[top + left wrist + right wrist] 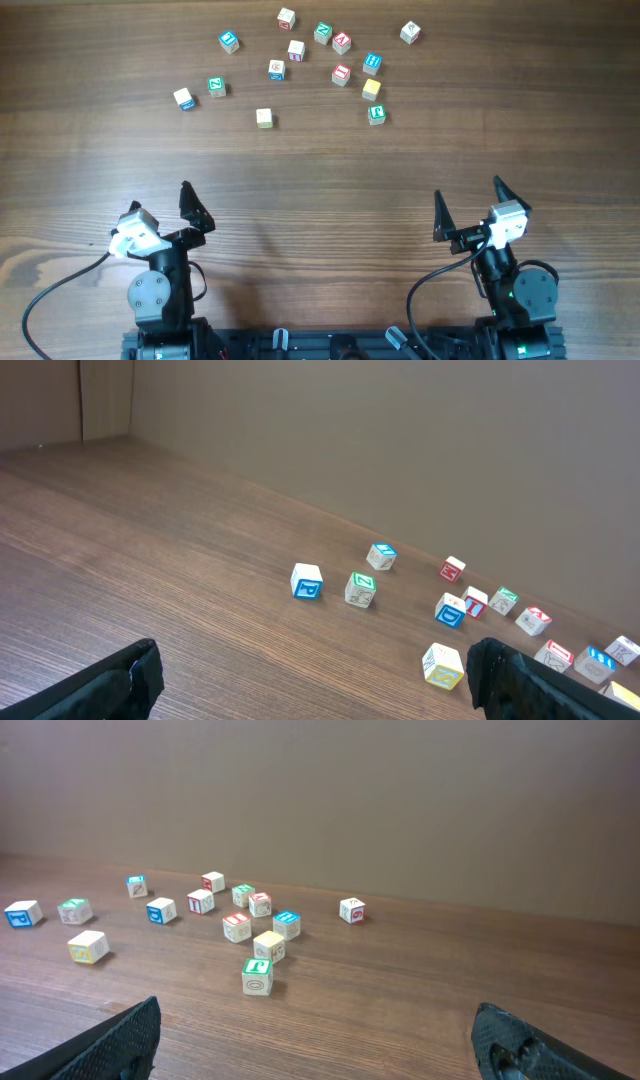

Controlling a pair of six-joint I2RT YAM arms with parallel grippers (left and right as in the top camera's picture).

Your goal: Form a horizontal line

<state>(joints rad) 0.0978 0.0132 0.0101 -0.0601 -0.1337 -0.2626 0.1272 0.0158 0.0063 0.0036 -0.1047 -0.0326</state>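
Although both arms are parked along the near edge of the table (pixel 320 170), you have nothing of the horizontal line built yet. Your wooden cubes (pixel 296 49) lie loose in a scatter toward the far edge, around its middle, and no two of them sit squared edge to edge in a row. A green cube (pixel 322 32) and a red-marked cube (pixel 341 43) are close together, but askew. Another red-marked cube (pixel 341 74) and a yellow cube (pixel 371 89) lie apart within the scatter, and a pale yellow cube (pixel 264 118) sits alone on the side nearest the arms.

The left gripper (pixel 158 200) hangs with its jaws spread wide and empty, well short of the cubes. The right gripper (pixel 468 195) is the same, fingers wide apart with nothing between them.

I judge that the whole job lies ahead of you: pick out the cubes, bring them together, and butt them side by side in a straight row running left to right.
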